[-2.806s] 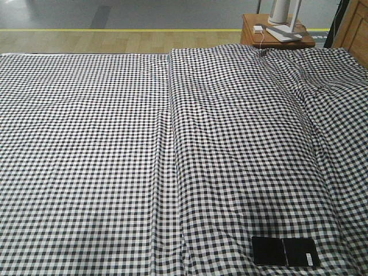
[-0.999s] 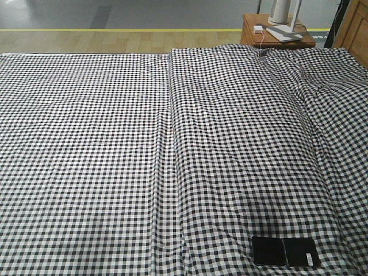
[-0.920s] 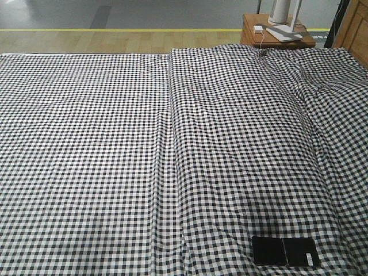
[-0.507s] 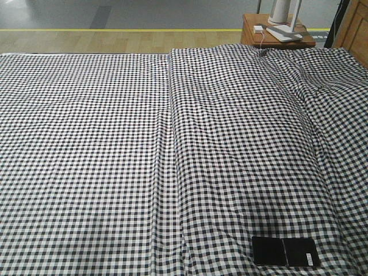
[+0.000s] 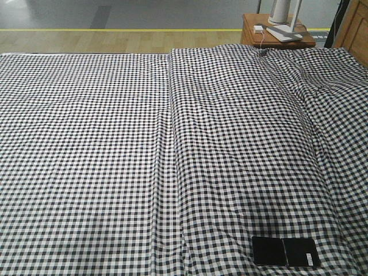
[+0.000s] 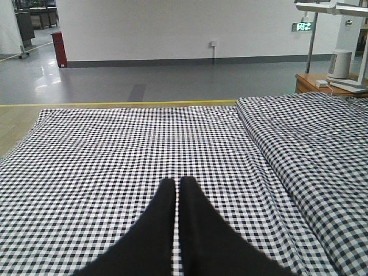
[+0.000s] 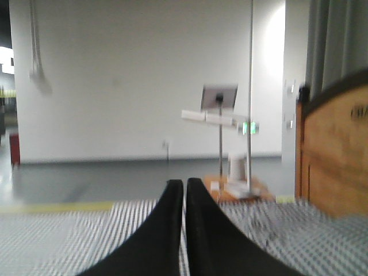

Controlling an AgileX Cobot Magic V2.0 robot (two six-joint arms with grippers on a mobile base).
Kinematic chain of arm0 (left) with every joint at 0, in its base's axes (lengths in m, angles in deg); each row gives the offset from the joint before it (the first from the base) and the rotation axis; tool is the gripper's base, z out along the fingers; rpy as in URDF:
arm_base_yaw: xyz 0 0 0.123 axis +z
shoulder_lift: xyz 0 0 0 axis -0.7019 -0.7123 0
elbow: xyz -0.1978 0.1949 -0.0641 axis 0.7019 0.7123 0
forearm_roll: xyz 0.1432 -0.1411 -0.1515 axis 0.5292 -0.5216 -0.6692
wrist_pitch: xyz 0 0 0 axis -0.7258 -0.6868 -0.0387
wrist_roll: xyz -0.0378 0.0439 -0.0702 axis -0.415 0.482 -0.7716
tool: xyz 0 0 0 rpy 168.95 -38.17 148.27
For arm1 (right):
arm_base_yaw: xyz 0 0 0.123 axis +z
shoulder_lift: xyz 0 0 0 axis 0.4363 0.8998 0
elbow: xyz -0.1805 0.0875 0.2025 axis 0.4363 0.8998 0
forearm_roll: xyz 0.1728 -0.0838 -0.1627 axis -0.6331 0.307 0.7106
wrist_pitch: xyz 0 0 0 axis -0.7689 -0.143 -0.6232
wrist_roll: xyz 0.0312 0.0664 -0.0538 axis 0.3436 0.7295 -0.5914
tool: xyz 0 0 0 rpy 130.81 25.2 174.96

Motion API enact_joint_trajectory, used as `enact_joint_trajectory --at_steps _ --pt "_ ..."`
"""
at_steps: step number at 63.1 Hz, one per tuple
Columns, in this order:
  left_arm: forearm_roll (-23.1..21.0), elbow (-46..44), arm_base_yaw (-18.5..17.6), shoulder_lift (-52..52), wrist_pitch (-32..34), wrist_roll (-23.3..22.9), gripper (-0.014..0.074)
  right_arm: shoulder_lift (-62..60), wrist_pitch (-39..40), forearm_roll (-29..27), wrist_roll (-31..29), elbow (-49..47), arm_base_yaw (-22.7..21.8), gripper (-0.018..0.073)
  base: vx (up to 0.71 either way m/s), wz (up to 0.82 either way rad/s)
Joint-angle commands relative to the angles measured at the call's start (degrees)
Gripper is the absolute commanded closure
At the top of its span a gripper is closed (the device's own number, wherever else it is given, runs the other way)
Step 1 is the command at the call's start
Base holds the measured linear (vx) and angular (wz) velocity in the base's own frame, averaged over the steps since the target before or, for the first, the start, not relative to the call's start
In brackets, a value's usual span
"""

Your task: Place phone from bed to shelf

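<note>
Left wrist view: left gripper [image 6: 177, 188] clenched, fingertips pressed together, gripping nothing, over bed [image 6: 103, 155]. Right wrist view: right gripper [image 7: 184, 188] likewise clenched, empty. Front view: one phone [image 5: 286, 252] flat on bed at lower right of frame, long axis left-to-right, crease across middle, white-sticker end toward right edge.
</note>
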Motion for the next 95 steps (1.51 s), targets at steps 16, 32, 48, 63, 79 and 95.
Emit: enact_joint_trajectory --at_steps 16,32,48,63,79,95 --pt "-0.5 -1.2 -0.2 0.8 4.1 -0.3 0.0595 0.3 7.9 0.4 -0.1 -10.5 -0.2 0.0564 0.0 0.0" --pt "-0.5 -1.2 -0.2 0.8 4.1 -0.3 0.0595 12.6 2.9 0.4 -0.2 -25.5 -0.2 0.0564 0.0 0.0" --pt "-0.5 -1.2 -0.2 0.8 4.1 -0.3 0.0595 31.6 -20.8 0.4 -0.2 -44.1 -0.2 0.0557 0.0 0.0" --pt "-0.5 -1.2 -0.2 0.8 4.1 -0.3 0.0595 46.5 -37.3 0.4 -0.2 -52.4 -0.2 0.0452 0.0 0.0" --pt "-0.5 -1.2 -0.2 0.8 4.1 -0.3 0.0595 54.8 -43.0 0.4 -0.2 -52.4 -0.2 0.0067 0.0 0.0" --pt "-0.5 -1.2 -0.2 0.8 4.1 -0.3 0.0595 57.7 -43.5 0.4 0.5 -52.4 -0.2 -0.0166 0.0 0.0"
